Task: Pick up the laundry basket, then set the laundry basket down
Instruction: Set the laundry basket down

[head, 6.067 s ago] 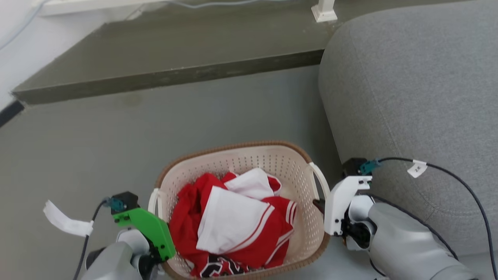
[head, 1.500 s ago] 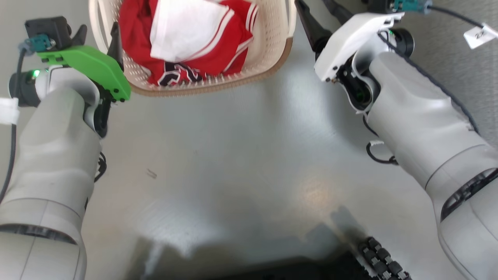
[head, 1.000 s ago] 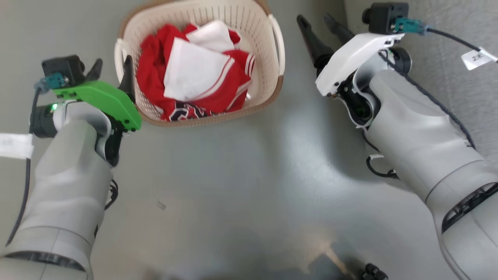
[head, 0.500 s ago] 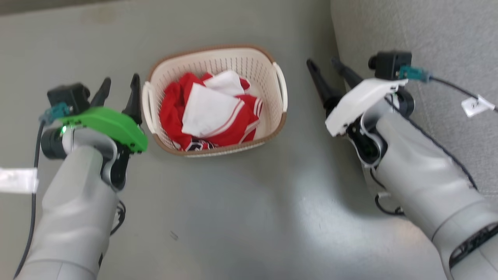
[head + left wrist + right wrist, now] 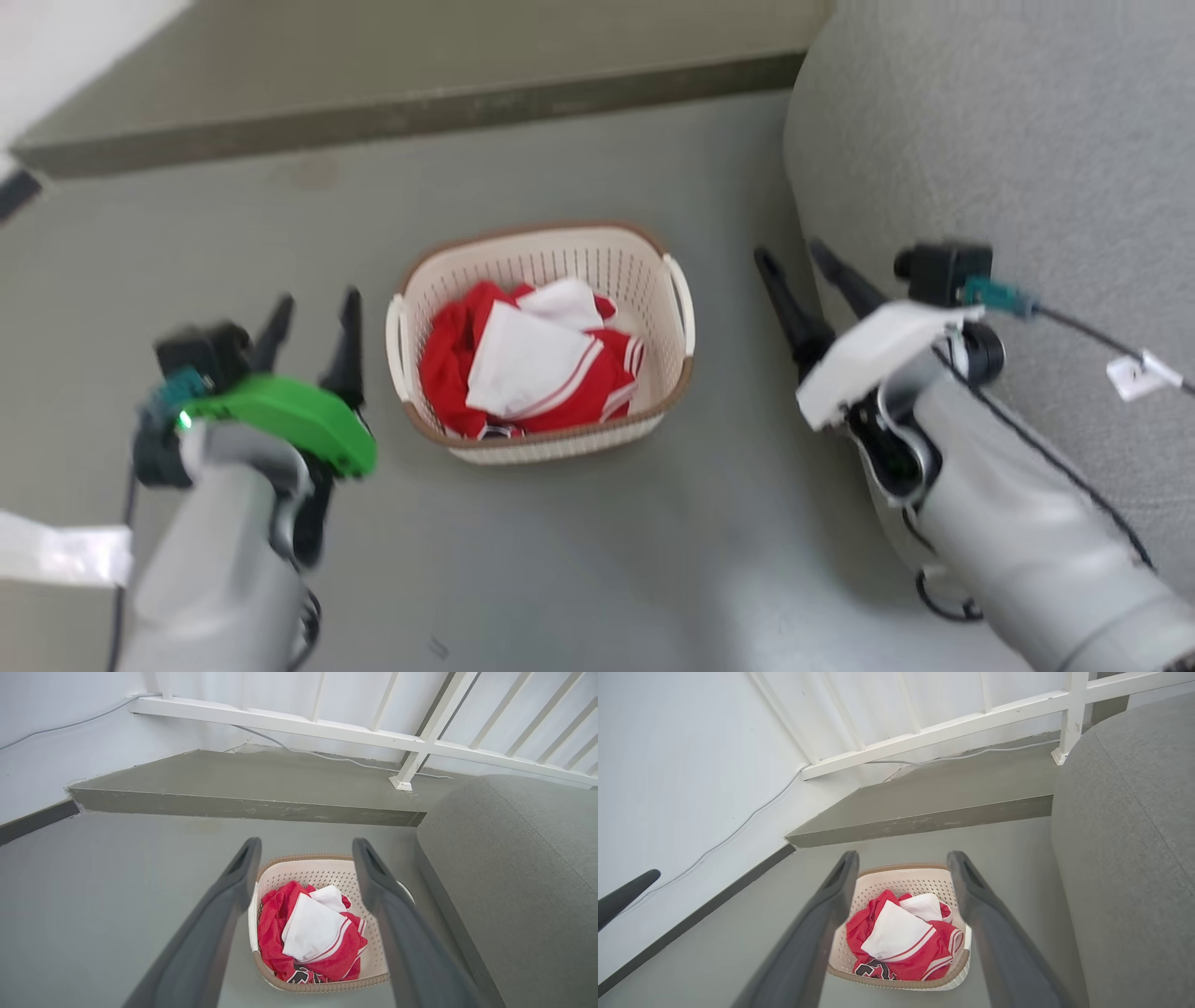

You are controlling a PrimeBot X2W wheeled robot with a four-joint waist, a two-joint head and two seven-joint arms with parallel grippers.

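– jaws, status?
– left gripper (image 5: 317, 299) spread wide, empty. right gripper (image 5: 789, 250) same: wide, nothing in it. one each side of the laundry basket (image 5: 579, 266), neither touching it.
– basket where?
– upright on the floor (image 5: 560, 560), red/white clothes (image 5: 532, 373) inside, near the sofa (image 5: 980, 140). nothing's held, so imo either lift not begun or set-down done. can't tell which.
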